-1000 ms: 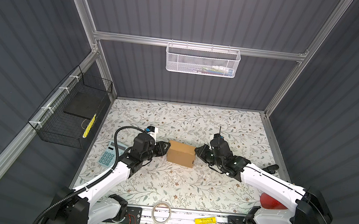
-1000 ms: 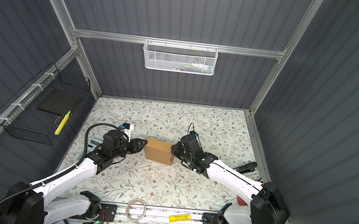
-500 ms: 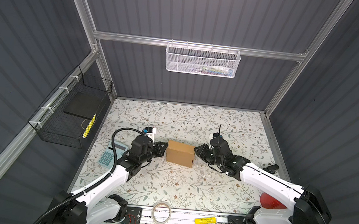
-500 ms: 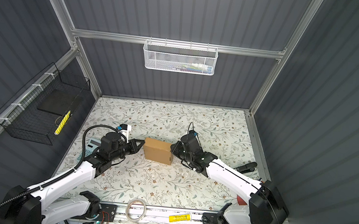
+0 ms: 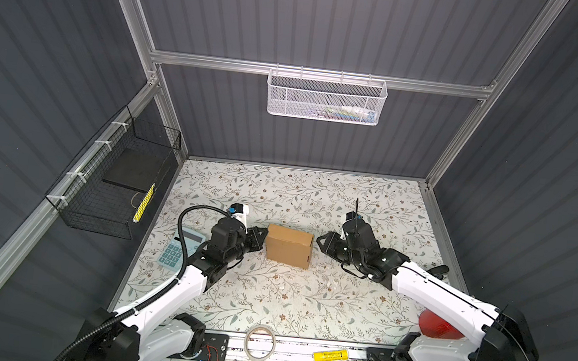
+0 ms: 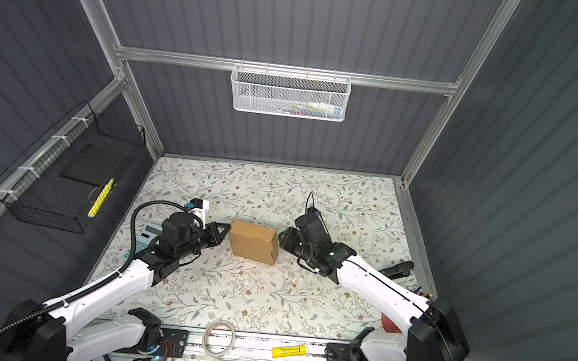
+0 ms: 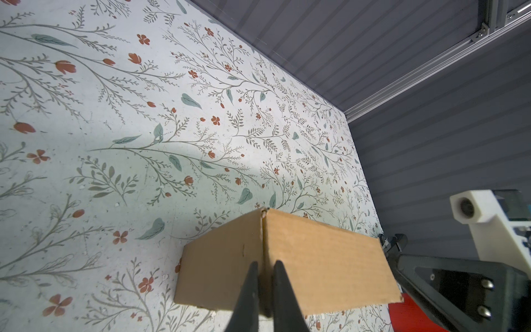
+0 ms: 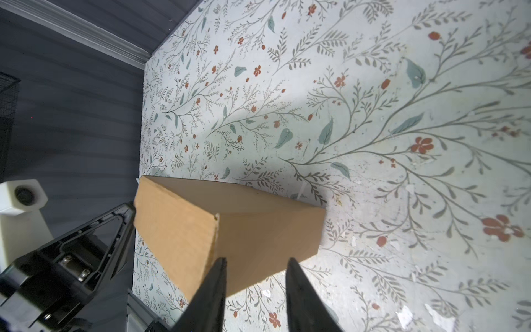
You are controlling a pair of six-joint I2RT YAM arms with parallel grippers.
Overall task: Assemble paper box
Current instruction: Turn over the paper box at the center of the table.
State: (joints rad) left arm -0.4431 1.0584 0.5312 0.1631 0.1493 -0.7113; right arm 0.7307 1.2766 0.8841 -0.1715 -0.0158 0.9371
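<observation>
Bench [image 5: 303, 301], floral cover. Paper box [image 5: 289, 245], folded up and closed, sits about mid-bench, well clear of every edge, lying between the two claws.

Left claw [image 7: 265, 265]: tips at the corner of the box's left end, fingers drawn nearly together with only a thin gap. Cannot tell whether it touches the cardboard.

Right claw [image 8: 255, 263]: just off the box's right end, fingers spread partway, gripping nothing.

red object [image 5: 440, 330] half hidden behind right arm [image 5: 445, 293], calculator [image 5: 169, 255] partly covered by left arm [image 5: 191, 281], white basket [image 5: 289, 96] contents too blurred to ID, black slab [image 5: 133, 171] in wire basket [image 5: 90, 218] – can't tell what.
</observation>
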